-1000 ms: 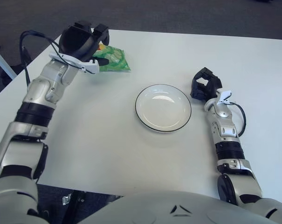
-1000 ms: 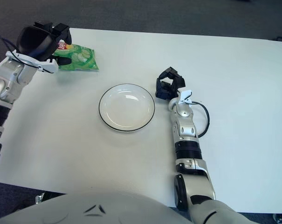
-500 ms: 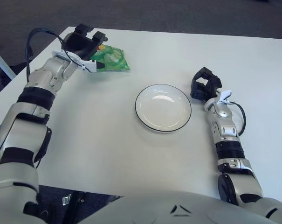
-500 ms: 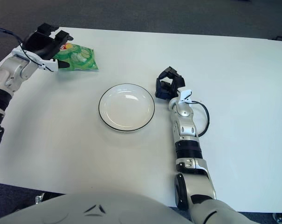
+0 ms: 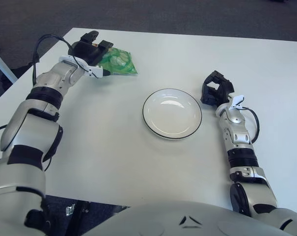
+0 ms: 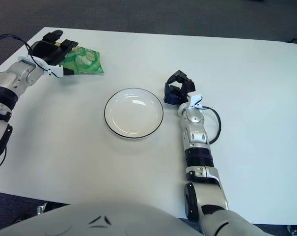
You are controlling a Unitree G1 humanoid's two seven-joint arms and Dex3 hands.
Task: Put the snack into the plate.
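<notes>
Left eye view: green snack bag [image 5: 120,63], print unreadable, lies at far-left of white tabletop [image 5: 114,142]. Left robot hand [image 5: 91,49] covers its left end, fingers on it; grasp unclear. White plate [image 5: 172,113] centre, holds nothing. Right robot hand [image 5: 215,91] right of plate, fingers curled, holding nothing.

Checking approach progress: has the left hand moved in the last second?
Yes. The left hand has dropped lower onto the near-left end of the green snack bag, which lies unmoved.

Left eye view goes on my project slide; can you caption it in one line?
Left robot hand covers the left end of the green snack bag; the white plate sits empty; right robot hand shows right of the plate.
</notes>
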